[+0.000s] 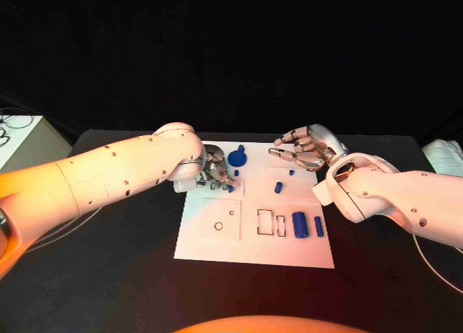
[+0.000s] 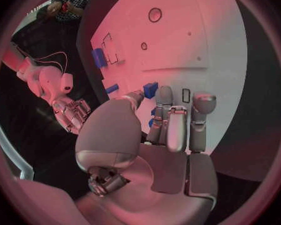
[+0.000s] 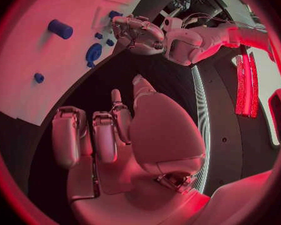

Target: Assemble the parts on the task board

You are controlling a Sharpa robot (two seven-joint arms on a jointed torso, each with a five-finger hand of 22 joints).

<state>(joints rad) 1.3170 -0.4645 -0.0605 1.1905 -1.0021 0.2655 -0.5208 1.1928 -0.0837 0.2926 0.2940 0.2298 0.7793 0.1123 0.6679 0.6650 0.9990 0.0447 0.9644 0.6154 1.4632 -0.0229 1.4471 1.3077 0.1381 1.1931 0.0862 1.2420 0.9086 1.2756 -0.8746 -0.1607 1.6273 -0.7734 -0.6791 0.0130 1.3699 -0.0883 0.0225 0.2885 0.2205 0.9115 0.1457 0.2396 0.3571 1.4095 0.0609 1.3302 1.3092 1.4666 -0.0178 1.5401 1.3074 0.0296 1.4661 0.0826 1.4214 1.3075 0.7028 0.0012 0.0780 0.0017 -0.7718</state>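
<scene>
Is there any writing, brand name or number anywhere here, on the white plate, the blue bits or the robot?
No readable text in any view.
Task board: black outlined shapes only, rectangles and two circles, no letters or numbers.
Blue parts: plain, unmarked.
Arms and left hand, right hand: small dark dots, no legible label or brand.

one task board (image 1: 254,243), two hands, and about six visible blue parts.
</scene>
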